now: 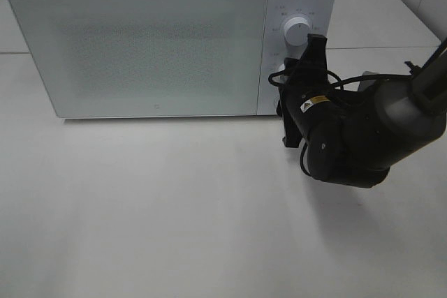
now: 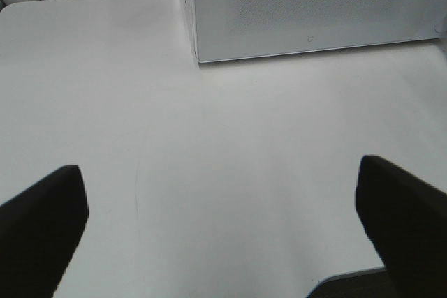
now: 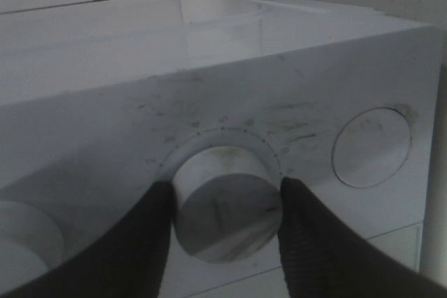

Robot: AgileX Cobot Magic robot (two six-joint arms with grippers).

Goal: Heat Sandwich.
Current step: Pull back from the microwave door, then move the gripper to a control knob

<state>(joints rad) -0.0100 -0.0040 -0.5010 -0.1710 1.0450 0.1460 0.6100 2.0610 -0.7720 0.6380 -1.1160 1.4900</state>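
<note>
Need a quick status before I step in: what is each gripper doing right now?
Left gripper: open, holding nothing.
Right gripper: closed on the microwave dial, a finger on each side.

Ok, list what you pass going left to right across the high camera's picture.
microwave door → upper dial → right arm
</note>
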